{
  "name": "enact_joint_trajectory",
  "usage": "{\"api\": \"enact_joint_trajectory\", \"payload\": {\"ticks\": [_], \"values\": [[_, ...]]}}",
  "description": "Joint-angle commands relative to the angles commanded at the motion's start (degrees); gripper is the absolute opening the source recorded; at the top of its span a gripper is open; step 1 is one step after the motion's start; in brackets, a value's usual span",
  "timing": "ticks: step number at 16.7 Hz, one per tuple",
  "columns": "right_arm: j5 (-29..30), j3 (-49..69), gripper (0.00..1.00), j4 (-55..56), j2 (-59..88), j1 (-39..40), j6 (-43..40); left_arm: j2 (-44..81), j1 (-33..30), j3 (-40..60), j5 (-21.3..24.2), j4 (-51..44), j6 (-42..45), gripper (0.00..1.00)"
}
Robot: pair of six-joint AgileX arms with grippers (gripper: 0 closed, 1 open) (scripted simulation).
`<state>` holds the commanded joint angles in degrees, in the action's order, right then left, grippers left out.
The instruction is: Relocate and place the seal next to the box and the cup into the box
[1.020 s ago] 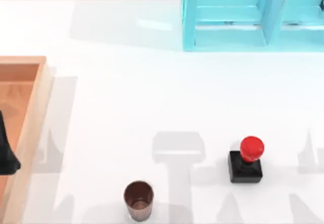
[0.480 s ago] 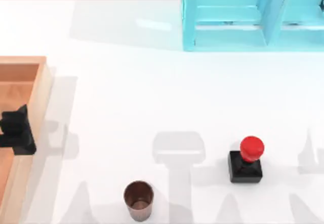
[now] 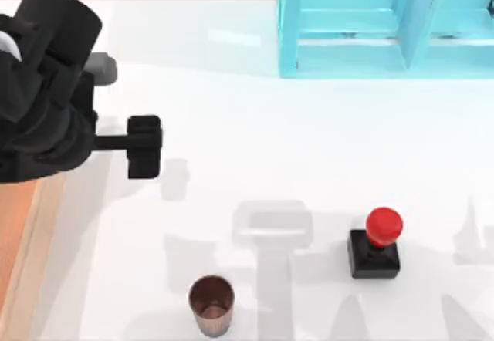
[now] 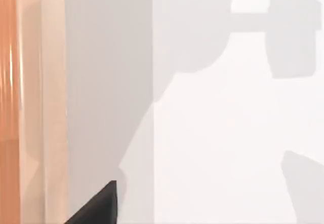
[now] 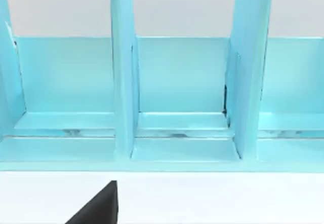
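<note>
Neither part of the task is done yet, judging by how things lie. The cup point(image 3: 211, 304) stands upright on the white bench point(image 3: 309, 148) at about 6 o'clock, well apart from the box point(image 3: 31, 225), whose wooden wall runs along the 9 o'clock edge. The seal point(image 3: 375, 245) sits at roughly 4 o'clock, red knob up, far from the box and some way to the right of the cup.

The left arm reaches in from the 10 o'clock corner, its left gripper point(image 3: 143, 146) hanging above bare bench just right of the box wall and up-left of the cup; it has hold of nothing, and I cannot tell how far its fingers are spread. The right wrist view faces the cyan shelf unit point(image 5: 167, 102), which stands at 1 o'clock.

Both moves remain: cup into the box, seal beside it.
</note>
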<state>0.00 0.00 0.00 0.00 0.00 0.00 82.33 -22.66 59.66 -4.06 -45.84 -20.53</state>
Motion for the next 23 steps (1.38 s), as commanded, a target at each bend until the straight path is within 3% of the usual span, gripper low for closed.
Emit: {"api": "enact_joint_trajectory", "payload": {"ticks": [6,11,16,23], "values": [[0.00,0.00,1.00,0.00,0.00,0.00,0.00,32.83,-12.41,33.83,-0.20,-21.31,-11.01,1.00],[0.00,0.00,1.00,0.00,0.00,0.00,0.00,51.85,-21.64,60.73,0.63,-35.59,-20.00,1.00],[0.00,0.00,1.00,0.00,0.00,0.00,0.00,63.41,-28.50,82.69,2.00,-45.42,-27.59,1.00],[0.00,0.00,1.00,0.00,0.00,0.00,0.00,69.30,-34.44,103.69,3.83,-53.42,-34.51,1.00]]}}
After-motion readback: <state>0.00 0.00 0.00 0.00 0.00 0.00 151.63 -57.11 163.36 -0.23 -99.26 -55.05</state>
